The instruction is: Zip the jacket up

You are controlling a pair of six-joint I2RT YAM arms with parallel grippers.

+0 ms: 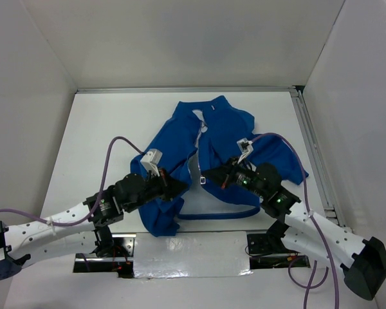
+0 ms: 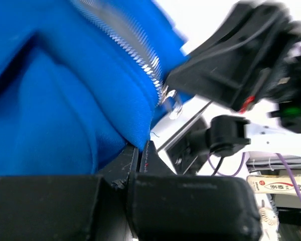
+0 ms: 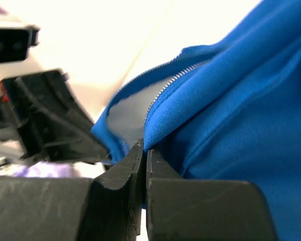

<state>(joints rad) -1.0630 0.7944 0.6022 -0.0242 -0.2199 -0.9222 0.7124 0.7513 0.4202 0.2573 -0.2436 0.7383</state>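
Near the hem of the jacket [image 1: 222, 138], which lay spread on the white surface [image 1: 103, 129], you had both claws meeting at the foot of the zipper [image 2: 135, 52], probably to hold each front edge taut for joining. Your left claw [image 2: 140, 150] was clenched on blue cloth just beside the zipper's lower end; your right claw [image 3: 143, 150] was clenched on the facing edge.

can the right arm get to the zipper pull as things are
Probably yes: the zipper pull hangs uncovered right beside the right gripper, but that gripper is shut on the jacket at its edge and would have to let go first.
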